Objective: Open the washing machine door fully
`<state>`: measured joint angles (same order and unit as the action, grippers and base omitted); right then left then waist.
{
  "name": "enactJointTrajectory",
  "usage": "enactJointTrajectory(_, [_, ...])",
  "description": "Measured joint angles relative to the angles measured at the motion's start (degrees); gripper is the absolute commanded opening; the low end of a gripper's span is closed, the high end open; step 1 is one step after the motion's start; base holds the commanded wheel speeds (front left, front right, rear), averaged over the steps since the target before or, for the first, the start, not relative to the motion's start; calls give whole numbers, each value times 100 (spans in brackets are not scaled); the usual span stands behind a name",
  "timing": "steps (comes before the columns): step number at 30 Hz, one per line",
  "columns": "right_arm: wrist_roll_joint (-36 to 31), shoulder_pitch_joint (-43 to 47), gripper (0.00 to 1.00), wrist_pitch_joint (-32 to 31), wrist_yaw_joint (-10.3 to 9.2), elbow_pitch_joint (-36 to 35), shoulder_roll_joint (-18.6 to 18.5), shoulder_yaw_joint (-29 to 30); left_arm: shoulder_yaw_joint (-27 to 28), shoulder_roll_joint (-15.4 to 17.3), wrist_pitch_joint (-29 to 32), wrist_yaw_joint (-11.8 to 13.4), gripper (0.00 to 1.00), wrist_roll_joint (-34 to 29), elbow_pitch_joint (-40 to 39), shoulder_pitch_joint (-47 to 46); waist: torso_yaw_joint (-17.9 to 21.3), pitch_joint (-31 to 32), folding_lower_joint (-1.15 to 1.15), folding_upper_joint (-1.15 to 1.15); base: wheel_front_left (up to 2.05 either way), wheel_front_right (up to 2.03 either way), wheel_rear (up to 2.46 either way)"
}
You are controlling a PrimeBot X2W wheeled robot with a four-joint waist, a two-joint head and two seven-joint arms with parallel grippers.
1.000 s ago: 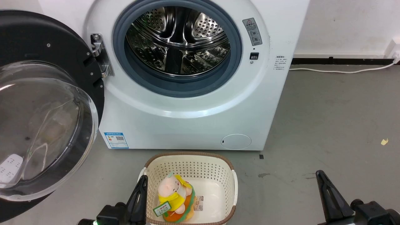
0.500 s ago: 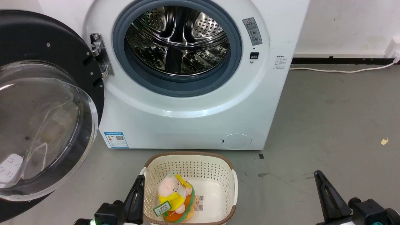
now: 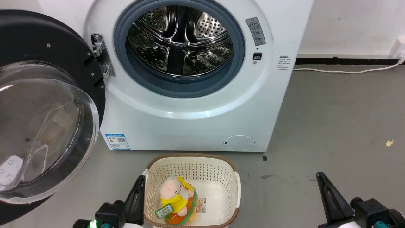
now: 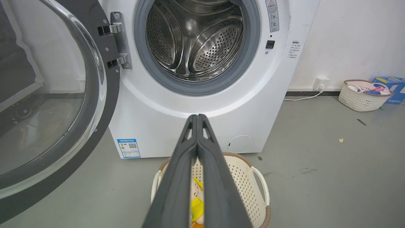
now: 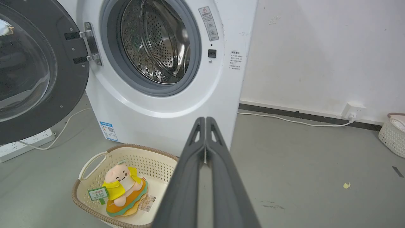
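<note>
The washing machine door (image 3: 41, 104) stands swung wide open to the left of the machine, its glossy black ring and bulging clear glass bowl facing me; it also appears in the left wrist view (image 4: 47, 104) and the right wrist view (image 5: 34, 72). The steel drum (image 3: 178, 41) lies exposed inside its grey rubber ring. My left gripper (image 3: 139, 180) sits low at the bottom left beside the basket, shut with its fingers (image 4: 197, 152) pressed together and empty. My right gripper (image 3: 319, 175) sits low at the bottom right over the floor, likewise shut (image 5: 205, 122) and empty. Neither touches the door.
A cream perforated basket (image 3: 221, 164) with a plush toy (image 3: 175, 198) stands on the floor before the machine. A white power strip (image 5: 28, 144) and cable lie under the door. Another basket (image 4: 364, 95) and a blue box (image 4: 390, 85) stand by the right wall.
Both grippers have slid slightly to the left in the head view. The door and basket stay where they were.
</note>
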<state>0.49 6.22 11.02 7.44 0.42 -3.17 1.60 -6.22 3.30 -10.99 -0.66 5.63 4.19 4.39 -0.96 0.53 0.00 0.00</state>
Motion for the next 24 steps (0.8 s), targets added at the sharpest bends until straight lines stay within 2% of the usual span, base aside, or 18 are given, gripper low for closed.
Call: enactJointTrajectory(24, [-1,-171,0,-287,0,-4,0,-35,158,-18,285,5,0,-152,-92,-94,25,-14,0,0,0,0,0])
